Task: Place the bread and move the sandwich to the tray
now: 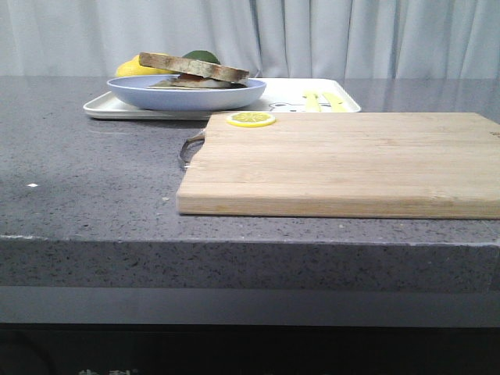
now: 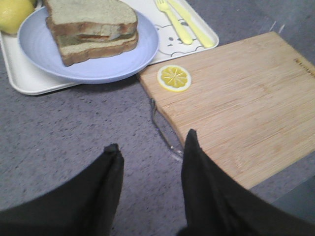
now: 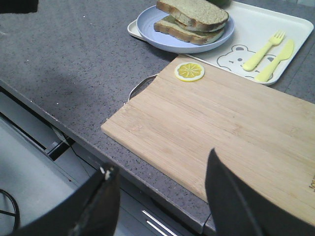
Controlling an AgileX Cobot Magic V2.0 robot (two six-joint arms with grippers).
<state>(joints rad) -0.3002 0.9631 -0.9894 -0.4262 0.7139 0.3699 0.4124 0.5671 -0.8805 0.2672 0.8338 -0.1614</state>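
Nearest, both arms hang back from the work — the left end effector (image 2: 151,162) has its fingers apart and empty above the grey surface (image 1: 94,180), just left of the cutting board's metal handle (image 2: 162,130); the right end effector (image 3: 162,196) is likewise spread and empty, over the board's near edge. The wooden cutting board (image 1: 351,160) lies mid-surface, bare except for a lemon slice (image 1: 251,119) at its far-left corner. Beyond it, touching or nearly so, sits the tray (image 1: 344,101), white with a bear print and a yellow fork and knife (image 3: 268,51) on its right half. The pale-blue plate (image 1: 187,95) rests on the tray's left half, overhanging its near rim. On it: the sandwich (image 2: 91,29), with the bread (image 3: 194,11) already capping it, red and pale filling showing between slices. A lemon and a green item lie behind.

Judgement — both steps look done; only retreat remains, if anything.
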